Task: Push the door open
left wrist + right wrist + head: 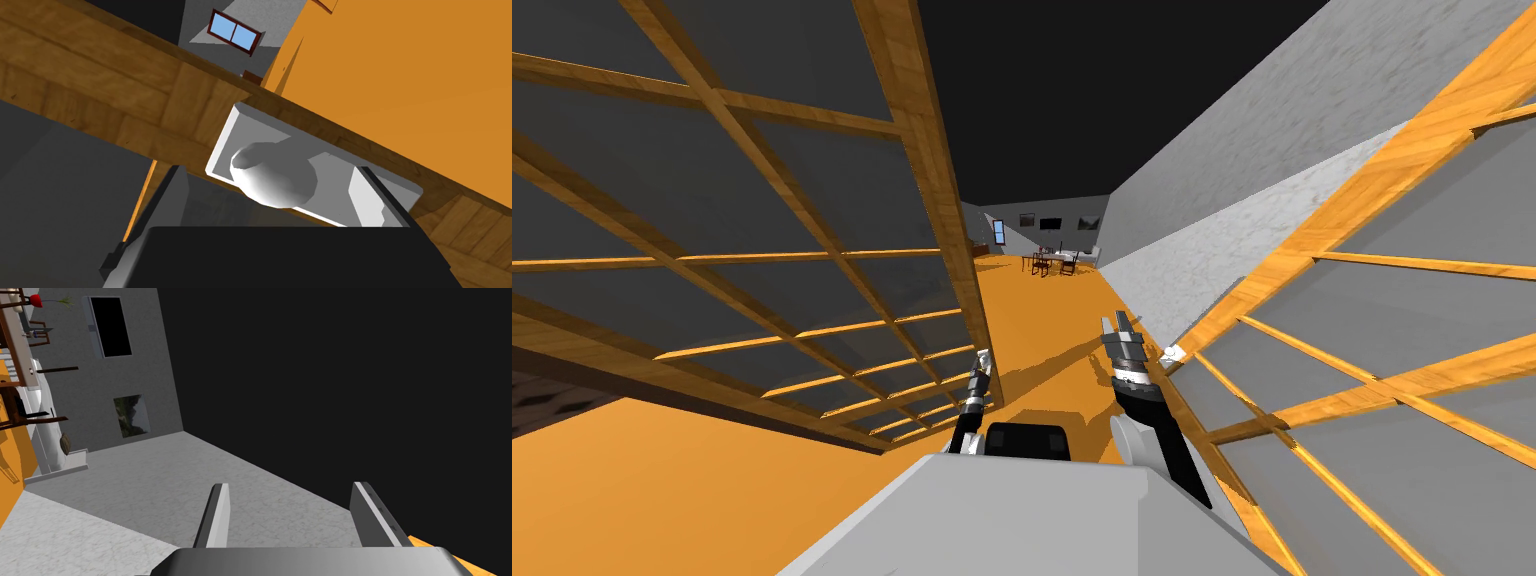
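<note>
On an orange floor (1032,310), the wood-framed glazed door (930,200) stands at the robot's left. Its white knob (274,179) sits between the spread left pincer (269,169), apparently placed to push. The right pincer (290,485), also spread, hangs idle.

A far table (1053,258) with chairs (1039,266) stands on the orange floor (1042,320) beneath wall pictures (1052,222).

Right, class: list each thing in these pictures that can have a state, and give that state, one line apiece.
left door leaf: swung aside, passage open beside it.
right door leaf: swung aside too, near the grey wall.
door knob: between the left fingers, seemingly untouched.
left gripper: open, fingers either side of the knob.
right gripper: open, holding nothing.
</note>
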### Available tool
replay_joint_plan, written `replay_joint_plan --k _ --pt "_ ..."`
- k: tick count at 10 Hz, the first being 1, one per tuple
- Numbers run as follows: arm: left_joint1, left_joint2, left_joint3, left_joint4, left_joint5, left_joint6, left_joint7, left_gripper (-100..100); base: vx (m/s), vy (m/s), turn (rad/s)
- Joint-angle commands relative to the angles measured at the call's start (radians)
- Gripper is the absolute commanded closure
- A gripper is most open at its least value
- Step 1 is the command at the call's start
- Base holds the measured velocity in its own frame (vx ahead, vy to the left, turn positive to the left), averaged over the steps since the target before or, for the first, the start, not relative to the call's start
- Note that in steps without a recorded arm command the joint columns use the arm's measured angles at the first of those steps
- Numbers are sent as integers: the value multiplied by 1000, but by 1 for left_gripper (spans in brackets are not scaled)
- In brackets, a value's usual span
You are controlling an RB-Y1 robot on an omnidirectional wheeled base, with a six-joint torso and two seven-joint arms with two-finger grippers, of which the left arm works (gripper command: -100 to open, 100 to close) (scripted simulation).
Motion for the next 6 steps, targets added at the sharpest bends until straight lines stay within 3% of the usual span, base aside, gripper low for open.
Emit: replay_joint_plan --k 1,3,4,6 --pt "14 1 -15 -16 31 -8 49 -100 -44 5 -40" --pt "32 2 -38 -34 76 -22 106 -100 -41 -7 -40" --pt "32 2 -38 -34 76 -22 116 -100 -26 -8 -9" --pt "52 0 -64 -53 127 -38 181 -100 -23 -4 -35"
